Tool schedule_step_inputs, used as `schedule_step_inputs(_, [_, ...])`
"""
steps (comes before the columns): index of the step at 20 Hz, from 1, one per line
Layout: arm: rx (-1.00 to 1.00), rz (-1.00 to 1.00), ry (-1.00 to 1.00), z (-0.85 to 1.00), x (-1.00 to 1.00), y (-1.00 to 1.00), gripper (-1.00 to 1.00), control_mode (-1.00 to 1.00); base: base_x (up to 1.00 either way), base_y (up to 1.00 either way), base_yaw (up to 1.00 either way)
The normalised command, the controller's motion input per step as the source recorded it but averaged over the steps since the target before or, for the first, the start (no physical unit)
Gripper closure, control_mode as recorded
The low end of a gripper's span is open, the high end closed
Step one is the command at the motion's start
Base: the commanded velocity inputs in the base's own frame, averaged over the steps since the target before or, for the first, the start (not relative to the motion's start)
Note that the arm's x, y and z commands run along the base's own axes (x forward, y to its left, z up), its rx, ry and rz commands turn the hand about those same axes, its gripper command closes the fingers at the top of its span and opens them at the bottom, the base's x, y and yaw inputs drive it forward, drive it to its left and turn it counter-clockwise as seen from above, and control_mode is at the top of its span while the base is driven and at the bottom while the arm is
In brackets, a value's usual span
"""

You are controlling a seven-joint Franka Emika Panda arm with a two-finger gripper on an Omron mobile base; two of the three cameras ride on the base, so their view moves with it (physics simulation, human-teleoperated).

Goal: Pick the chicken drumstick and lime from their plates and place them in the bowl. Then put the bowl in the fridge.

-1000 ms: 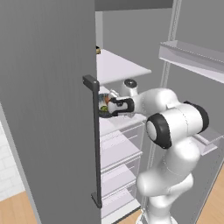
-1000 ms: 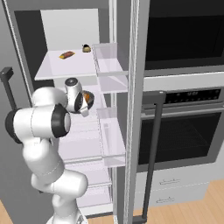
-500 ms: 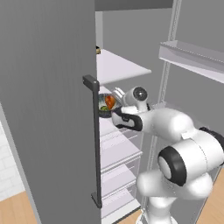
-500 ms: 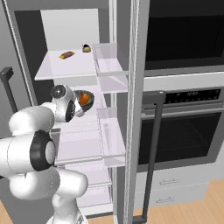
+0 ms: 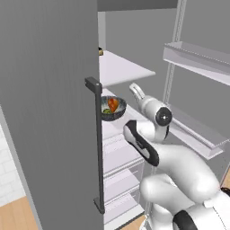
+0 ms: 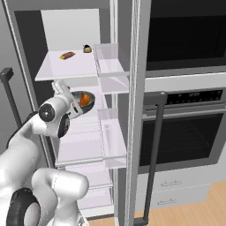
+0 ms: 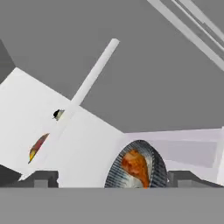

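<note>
While the bowl (image 5: pixel 112 108) is sitting on a white fridge shelf (image 6: pixel 77 148) with the chicken drumstick (image 7: pixel 136 168) and lime (image 5: pixel 107 110) inside, the pincer (image 7: pixel 109 179) is standing wide open, gripping nothing, the bowl lying straight ahead between its fingertips (image 7: pixel 40 179). Fingers are showing at the hand view's bottom edge, cut off. Bowl's lower half is cut off there; the lime is barely discernible. Fridge door (image 5: pixel 49 112) is standing open at left.
</note>
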Motion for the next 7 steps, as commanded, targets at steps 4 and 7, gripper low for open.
schedule_step_inputs(4, [0.12,-0.17,-0.21,1.00,-0.66,-0.06,-1.00,-1.00,0.00,0.00,0.00])
schedule_step_inputs(7, [0.12,-0.10,-0.02,1.00,-0.47,0.00,-1.00,-1.00,0.00,0.00,0.00])
